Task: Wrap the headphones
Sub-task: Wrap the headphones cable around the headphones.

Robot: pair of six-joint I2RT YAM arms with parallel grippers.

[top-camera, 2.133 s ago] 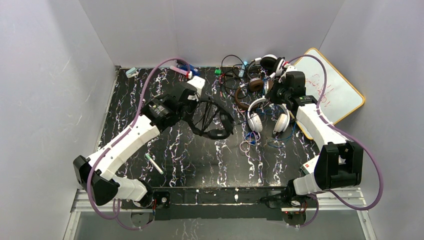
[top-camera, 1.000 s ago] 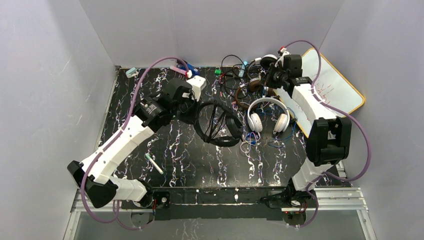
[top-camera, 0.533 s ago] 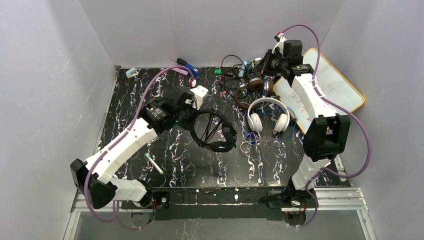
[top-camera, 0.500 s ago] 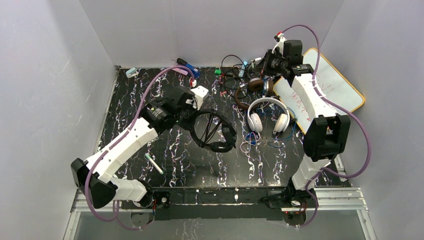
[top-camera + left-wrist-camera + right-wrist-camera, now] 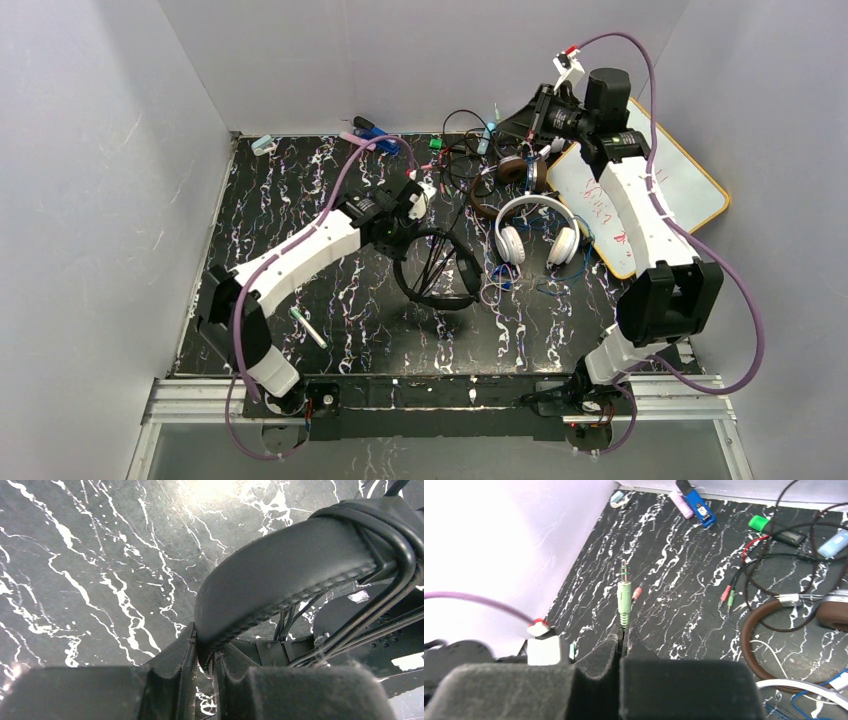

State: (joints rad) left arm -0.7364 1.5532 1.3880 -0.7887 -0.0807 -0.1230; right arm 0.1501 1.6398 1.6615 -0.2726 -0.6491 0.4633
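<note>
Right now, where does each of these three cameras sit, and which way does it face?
Top external: high behind the robot, looking down on the table; left arm and right arm show.
Left wrist: on the left arm, looking past the left tool, shut on the black headphones.
Right wrist: raised at the far right, looking left across the table; the right tool pinches a green plug.
Shared: top and right wrist both show the brown headphones.

Bright even light, glare on the marble tabletop (image 5: 215,490), foreground blurred.
</note>
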